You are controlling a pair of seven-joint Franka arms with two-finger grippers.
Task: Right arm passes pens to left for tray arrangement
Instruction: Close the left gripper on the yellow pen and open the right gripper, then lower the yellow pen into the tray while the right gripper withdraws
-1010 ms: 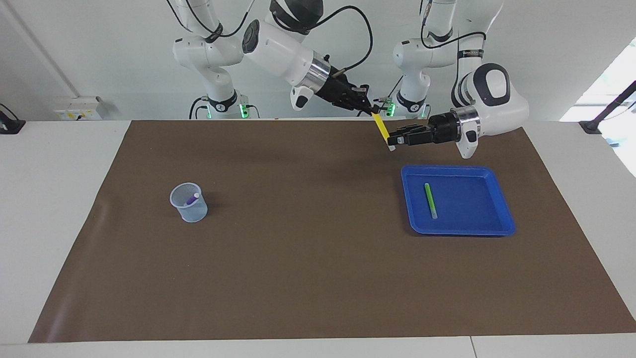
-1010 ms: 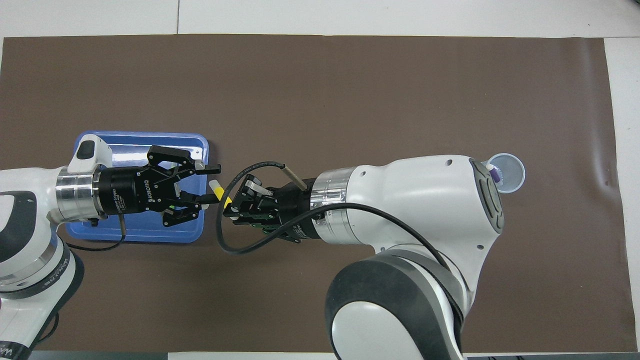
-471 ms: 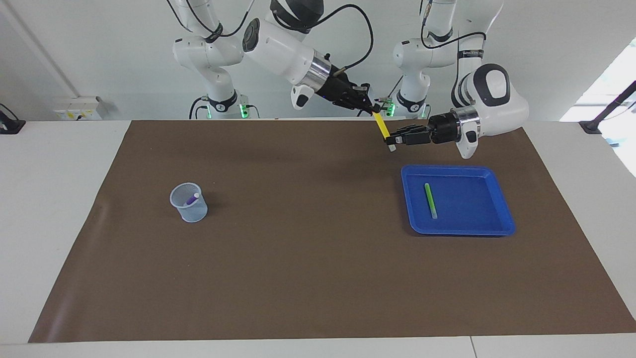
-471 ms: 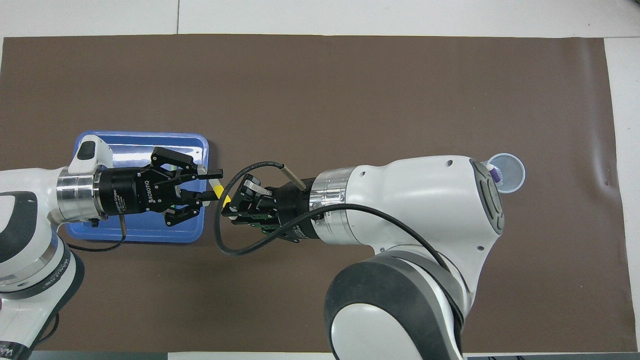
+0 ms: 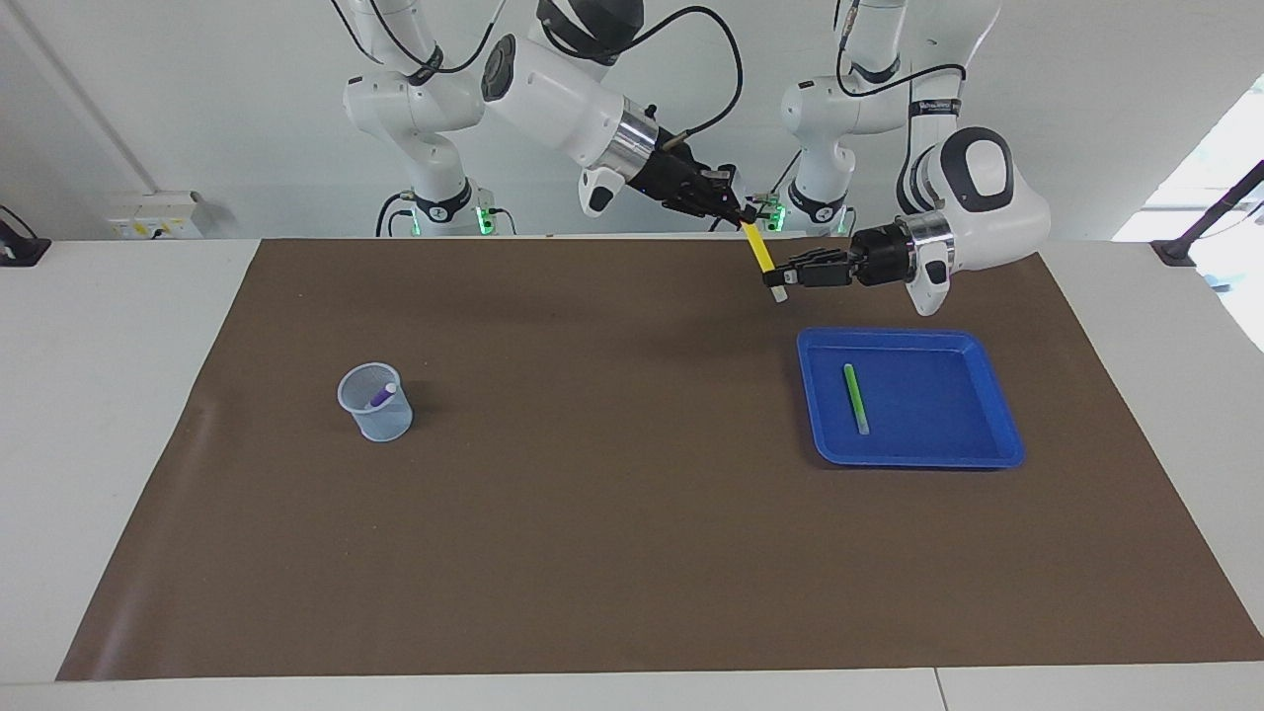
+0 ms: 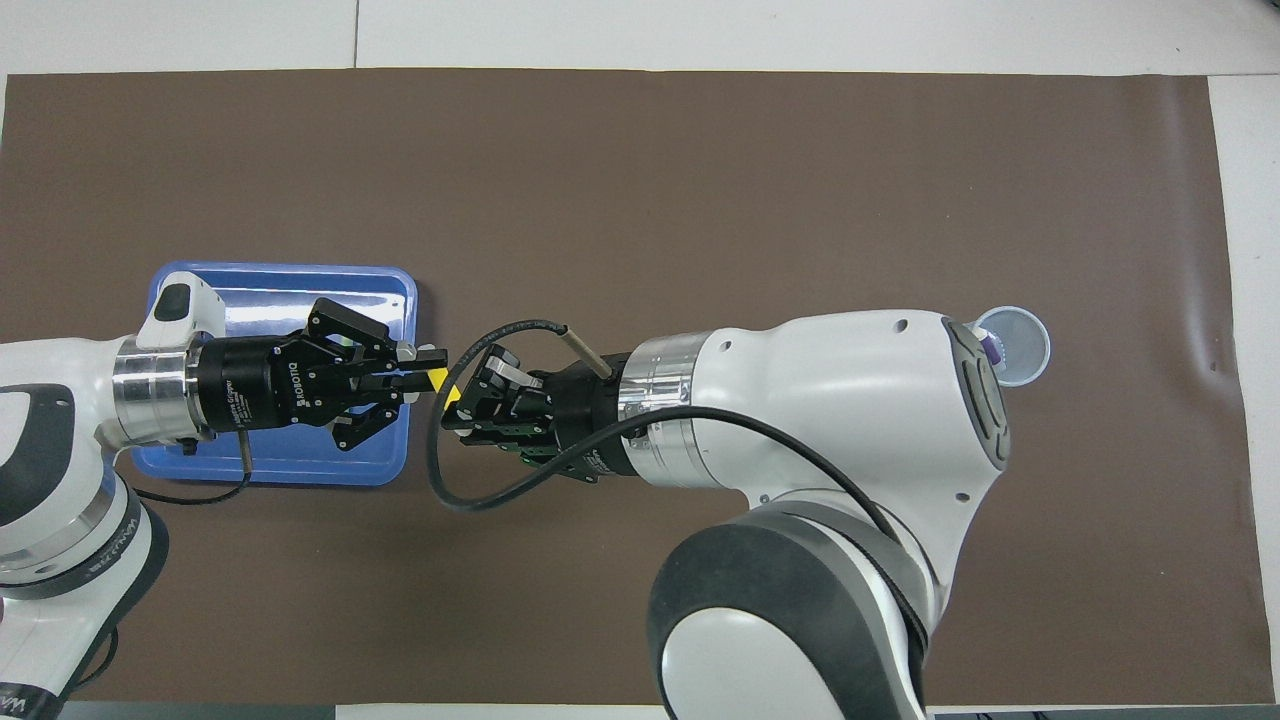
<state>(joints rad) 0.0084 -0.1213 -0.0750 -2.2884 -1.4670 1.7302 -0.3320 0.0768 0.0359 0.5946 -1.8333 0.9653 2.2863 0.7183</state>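
A yellow pen (image 5: pixel 759 253) hangs slanted in the air over the mat, just off the blue tray's (image 5: pixel 938 400) corner nearest the robots. My right gripper (image 5: pixel 738 211) is shut on its upper end. My left gripper (image 5: pixel 776 280) is shut on its lower part, just above the pale end. From overhead the yellow pen (image 6: pixel 440 381) shows between the left gripper (image 6: pixel 425 368) and the right gripper (image 6: pixel 456 402). A green pen (image 5: pixel 855 397) lies in the tray. A purple pen (image 5: pixel 382 396) stands in the cup.
A small translucent cup (image 5: pixel 375 403) stands on the brown mat toward the right arm's end. From overhead the left gripper covers part of the tray (image 6: pixel 280 280), and the right arm's elbow hides part of the cup (image 6: pixel 1018 346).
The left gripper's fingers have closed from open onto the yellow pen's lower part. The right gripper has kept hold of the pen, and both hands have barely moved.
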